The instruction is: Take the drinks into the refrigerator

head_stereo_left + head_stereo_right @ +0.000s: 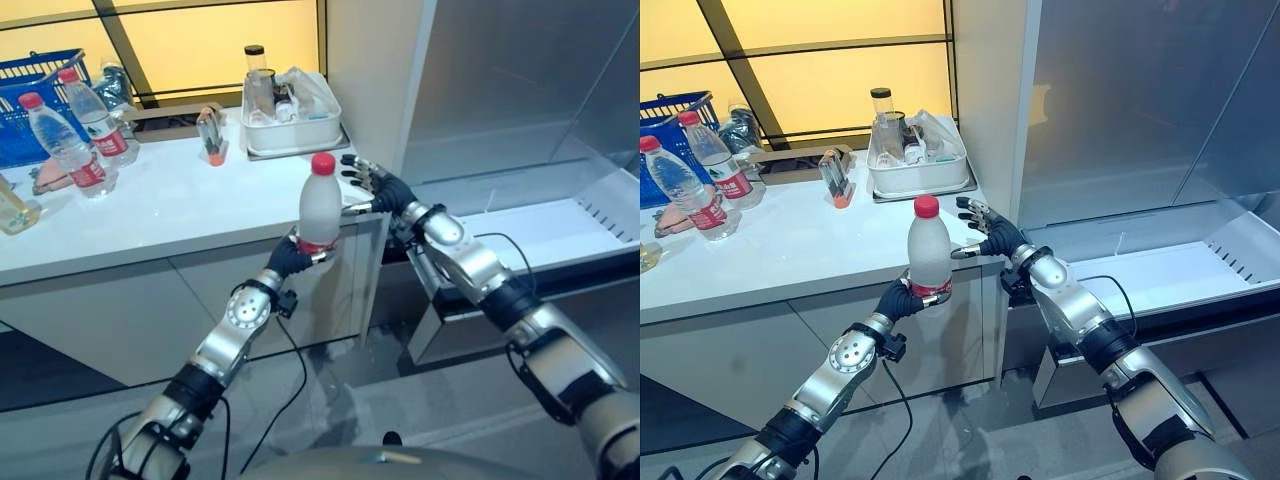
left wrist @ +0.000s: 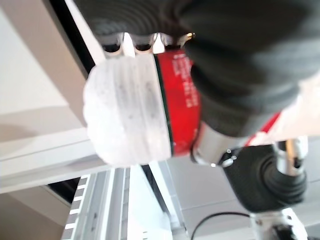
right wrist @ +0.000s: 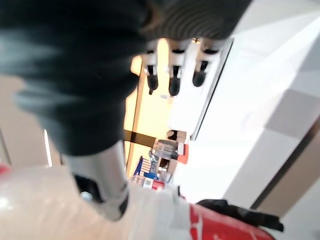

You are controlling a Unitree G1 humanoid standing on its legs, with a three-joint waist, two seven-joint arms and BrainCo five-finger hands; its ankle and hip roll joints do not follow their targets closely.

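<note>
Gripping the frosted bottle (image 1: 320, 205) by its red-labelled base, the left hand (image 1: 290, 258) is held level past the white surface (image 1: 150, 215) edge, fingers curled round it. The right hand (image 1: 378, 185) is held just beside it, fingers spread. A white tray (image 1: 293, 135) holds jars; a blue basket (image 1: 30, 100) stands behind two water bottles (image 1: 75, 140).

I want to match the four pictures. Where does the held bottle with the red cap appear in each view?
Left eye view: held bottle, centre, upright in the left hand.
Right eye view: just left of centre.
Left wrist view: frosted body and red label, centre.
Right wrist view: along the bottom edge.
Shared landmark: white counter, beside the bottle.
</note>
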